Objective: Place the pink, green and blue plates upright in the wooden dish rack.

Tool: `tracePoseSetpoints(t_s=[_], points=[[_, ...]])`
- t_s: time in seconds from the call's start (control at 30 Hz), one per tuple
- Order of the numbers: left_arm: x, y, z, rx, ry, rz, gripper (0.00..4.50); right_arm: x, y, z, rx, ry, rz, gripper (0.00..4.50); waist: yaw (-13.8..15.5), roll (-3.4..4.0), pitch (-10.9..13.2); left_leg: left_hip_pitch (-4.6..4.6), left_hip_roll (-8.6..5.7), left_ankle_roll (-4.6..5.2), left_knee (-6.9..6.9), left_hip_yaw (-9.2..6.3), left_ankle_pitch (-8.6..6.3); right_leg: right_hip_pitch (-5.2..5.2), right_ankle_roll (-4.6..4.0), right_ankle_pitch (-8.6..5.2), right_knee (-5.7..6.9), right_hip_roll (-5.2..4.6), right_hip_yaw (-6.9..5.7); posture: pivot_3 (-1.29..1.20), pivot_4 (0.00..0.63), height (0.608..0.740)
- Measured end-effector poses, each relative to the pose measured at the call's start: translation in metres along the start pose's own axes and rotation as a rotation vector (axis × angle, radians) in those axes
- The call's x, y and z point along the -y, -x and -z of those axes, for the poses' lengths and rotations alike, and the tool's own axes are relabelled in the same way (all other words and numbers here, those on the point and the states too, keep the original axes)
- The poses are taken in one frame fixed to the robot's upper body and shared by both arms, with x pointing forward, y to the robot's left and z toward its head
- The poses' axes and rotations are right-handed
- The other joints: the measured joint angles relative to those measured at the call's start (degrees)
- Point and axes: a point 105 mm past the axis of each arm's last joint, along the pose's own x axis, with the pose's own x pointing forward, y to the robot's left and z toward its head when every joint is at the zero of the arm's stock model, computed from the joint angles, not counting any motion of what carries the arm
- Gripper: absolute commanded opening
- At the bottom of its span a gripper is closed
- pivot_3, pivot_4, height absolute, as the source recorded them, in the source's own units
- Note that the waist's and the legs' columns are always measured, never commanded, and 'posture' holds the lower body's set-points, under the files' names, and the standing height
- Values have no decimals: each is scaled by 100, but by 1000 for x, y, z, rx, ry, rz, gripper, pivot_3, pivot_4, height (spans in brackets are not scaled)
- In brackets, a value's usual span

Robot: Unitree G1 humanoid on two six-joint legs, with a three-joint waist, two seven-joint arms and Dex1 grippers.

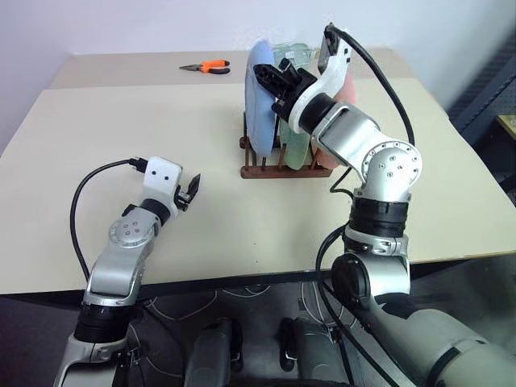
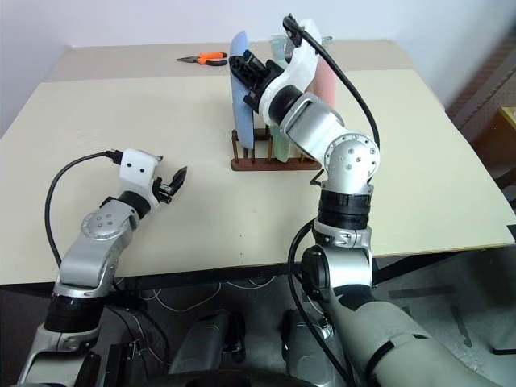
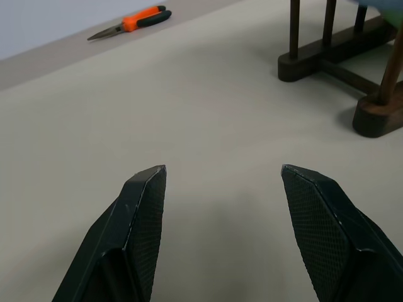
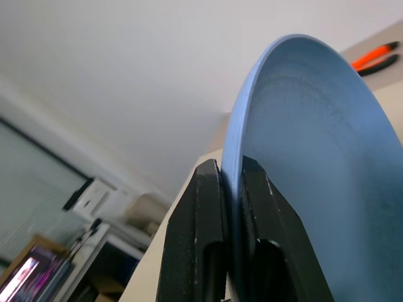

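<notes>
Right pincer (image 1: 270, 81): clamped on the rim of the blue plate (image 1: 260, 101), near its top edge.
Blue plate: stood on edge at the left end of the wooden dish rack (image 1: 284, 169), broad faces left and right; seating between pegs could not be told.
Green plate (image 1: 295, 145): upright just beside it.
Pink plate (image 2: 325, 76): upright at the far right.
Left pincer (image 1: 192, 190): spread, empty, low over the counter (image 1: 121, 145), well left of the rack.
Nearer arm: right.
Counter: beige, matte; orange-handled pliers (image 1: 205, 68) at the far edge.
Room: pale wall behind.
</notes>
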Motion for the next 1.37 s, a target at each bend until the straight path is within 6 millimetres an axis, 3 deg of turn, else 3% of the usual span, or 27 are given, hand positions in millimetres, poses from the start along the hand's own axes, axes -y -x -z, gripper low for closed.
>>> tracePoseSetpoints(t_s=[0.1, 0.23, 0.3, 0.37, 0.47, 0.57, 0.63, 0.73, 0.8, 0.9, 1.03, 1.37], points=[[1, 0, 0, -1, 3, 1, 3008, 10, -8, 0, -5, 5, 45, 1056, 2, 0, 0, 0, 0, 0, 0, 1, 0, 0, 0, 0, 0, 0, 0, 0, 150, 740], [3, 1, -3, 10, 2, 5, 3008, 18, -15, 1, -13, 34, 75, 3022, 4, 0, 0, -1, 1, 1, 0, 1, 0, 0, 0, 0, 0, 0, 3, 0, 150, 740], [4, 2, -1, 5, 10, 9, 3821, 19, -15, -2, -6, 135, 83, 4034, 3, 1, 0, -1, 1, 1, 0, 1, 0, 0, 0, 0, -1, -1, 3, 0, 150, 740], [4, 4, 3, -5, 20, 8, 4453, 16, -14, -8, 12, 299, 80, 4044, 6, 1, 1, -2, 1, 2, 0, 1, -1, -2, 1, -1, -2, -1, 4, 0, 150, 740], [-3, 7, 6, -8, 25, -24, 4453, 4, 0, -26, 88, 684, 22, 4044, 33, 0, 0, -5, 0, 5, 3, 0, -3, -2, 3, -2, -4, -2, 3, 0, 150, 740], [-25, 16, 9, -16, -14, -74, 4453, -3, 42, -33, 105, 1019, -134, 4044, 47, -2, -1, -6, 0, 12, 4, -1, -7, 2, 8, -4, -15, -4, 2, 0, 150, 740], [-38, 25, 16, -42, -41, -75, 4453, 8, 75, -31, 38, 1058, -196, 4044, 50, -3, -1, -6, 0, 13, 4, -2, -8, 9, 9, -5, -20, -5, -2, 0, 150, 740], [-44, 43, 37, -127, -63, 3, 4453, 47, 134, -30, -139, 1013, -163, 4044, 69, 5, 3, -2, 0, 23, 8, -2, -15, 18, 10, -4, -24, -17, -8, 0, 150, 740], [-37, 52, 48, -163, -46, 77, 4453, 68, 164, -31, -227, 974, -102, 4044, 69, 5, 3, 6, 0, 25, 10, -2, -18, 24, 9, -3, -23, -22, -7, 0, 150, 740], [-19, 56, 51, -170, -22, 198, 4453, 89, 193, -27, -312, 940, -36, 4044, 47, 5, 2, 12, 2, 29, 10, -7, -24, 26, 7, -2, -22, -26, -7, 0, 150, 740], [-2, 60, 53, -193, -48, 316, 4453, 115, 207, -22, -358, 905, 53, 4044, 40, 21, 3, 12, 2, 22, 10, -4, -20, 21, 6, -2, -21, -31, -7, 0, 150, 740], [21, 58, 46, -171, -23, 379, 4453, 141, 210, -18, -358, 903, 93, 4044, 134, 21, 3, 10, 0, 25, 13, -2, -19, 23, 7, -2, -22, -31, -9, 0, 150, 740]])
